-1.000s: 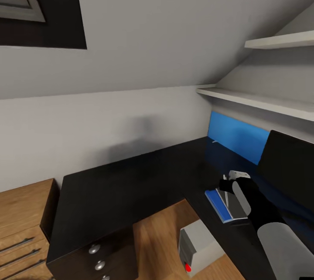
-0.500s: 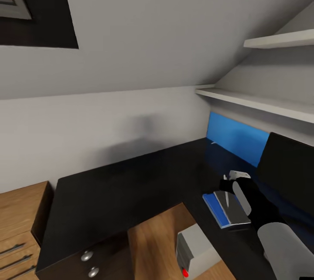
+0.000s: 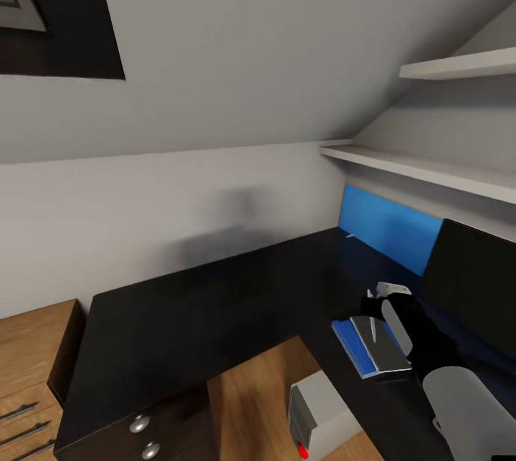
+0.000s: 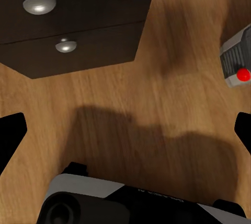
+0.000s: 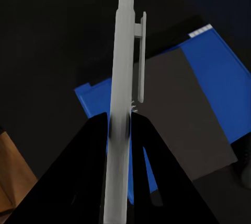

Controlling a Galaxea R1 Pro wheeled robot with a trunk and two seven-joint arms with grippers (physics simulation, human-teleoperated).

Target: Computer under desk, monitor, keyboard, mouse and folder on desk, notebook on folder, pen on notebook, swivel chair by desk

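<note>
The right gripper [image 5: 119, 145] is gripping the pen [image 5: 121, 98]: its 2 black jaws are pressing against the pale grey barrel from both sides, and the pen is sticking out past their tips with its clip end farthest from the jaws. Past the pen, the grey notebook [image 5: 183, 114] is lying flat on the blue folder [image 5: 222, 78], and blue is showing around the notebook's edges. In the head view the right gripper [image 3: 374, 328] is hanging over this stack at the right end of the black table [image 3: 201, 317], with the pen [image 3: 373, 328] showing as a thin pale line above the notebook [image 3: 383, 348] and folder [image 3: 352, 343].

Just right of the stack, the black monitor [image 3: 473, 282] is standing on the table, and a long blue wall panel [image 3: 387, 226] is running along the far wall behind it, below 2 white shelves [image 3: 423, 167].

Near the stack and lower, the grey computer [image 3: 319, 418] is sitting on the wood floor [image 3: 251, 389] in the table's inner corner, its red light facing out.

The left gripper's jaws are standing wide apart and holding nothing, their black fingertips [image 4: 10, 135] framing bare floor, with the drawer unit [image 4: 78, 25] and its 2 round silver knobs beyond.
</note>
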